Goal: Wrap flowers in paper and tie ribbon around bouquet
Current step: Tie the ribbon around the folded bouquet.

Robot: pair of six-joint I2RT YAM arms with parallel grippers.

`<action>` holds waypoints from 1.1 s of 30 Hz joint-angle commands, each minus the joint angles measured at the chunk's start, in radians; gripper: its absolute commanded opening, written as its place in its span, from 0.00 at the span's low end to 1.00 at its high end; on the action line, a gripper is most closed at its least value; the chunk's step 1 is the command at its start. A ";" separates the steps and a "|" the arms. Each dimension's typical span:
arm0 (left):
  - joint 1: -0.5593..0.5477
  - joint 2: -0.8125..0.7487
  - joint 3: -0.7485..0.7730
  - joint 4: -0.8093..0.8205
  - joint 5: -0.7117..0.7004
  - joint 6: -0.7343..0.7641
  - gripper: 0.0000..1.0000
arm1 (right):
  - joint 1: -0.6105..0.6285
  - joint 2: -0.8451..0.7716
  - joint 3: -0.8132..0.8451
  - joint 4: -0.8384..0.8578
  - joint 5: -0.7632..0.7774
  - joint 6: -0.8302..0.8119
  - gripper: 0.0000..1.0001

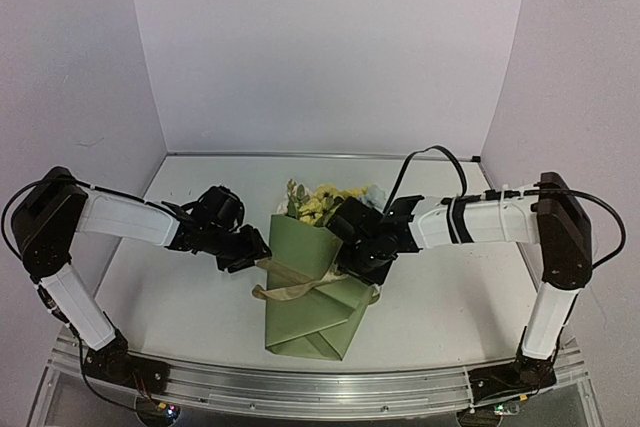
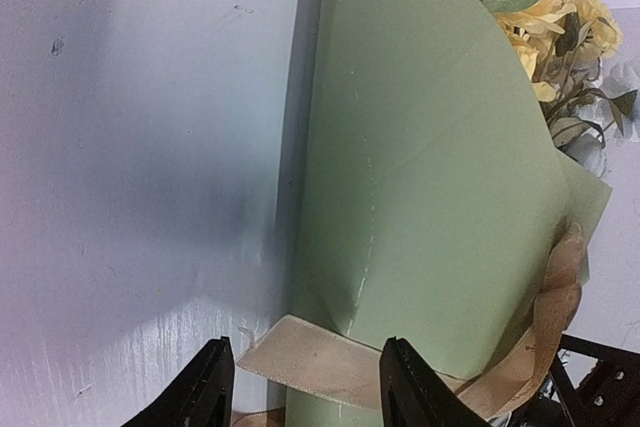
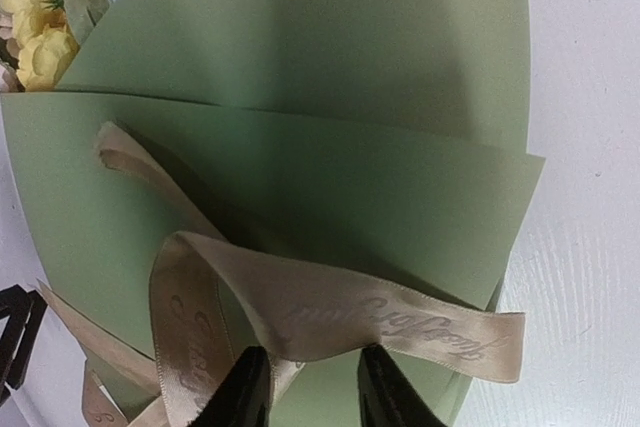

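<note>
White table (image 1: 460,297), white walls (image 1: 330,47); left tool (image 2: 305,362) released around ribbon (image 3: 400,322); right tool (image 3: 312,362) straddles it, grip unclear.

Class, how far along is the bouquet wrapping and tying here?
Done: flowers sit inside the folded olive-green paper. In hand: the tan ribbon loops loosely across it, strands within the open left end effector and right end effector. Left: tightening a knot.
</note>
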 commanded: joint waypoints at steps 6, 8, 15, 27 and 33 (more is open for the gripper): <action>0.007 0.013 -0.010 0.057 0.025 -0.012 0.51 | -0.001 0.017 0.047 -0.012 -0.003 -0.004 0.12; 0.007 0.017 -0.011 0.058 0.025 -0.015 0.49 | -0.002 0.011 0.046 -0.013 -0.003 -0.004 0.09; 0.007 0.041 -0.018 0.063 0.038 -0.041 0.49 | -0.001 0.005 0.042 -0.013 -0.007 -0.009 0.04; 0.007 0.046 -0.072 0.187 0.119 -0.121 0.49 | -0.001 -0.005 0.042 -0.012 -0.008 -0.024 0.00; 0.008 0.026 -0.084 0.192 0.085 -0.152 0.23 | 0.002 -0.027 0.034 -0.012 -0.016 -0.041 0.00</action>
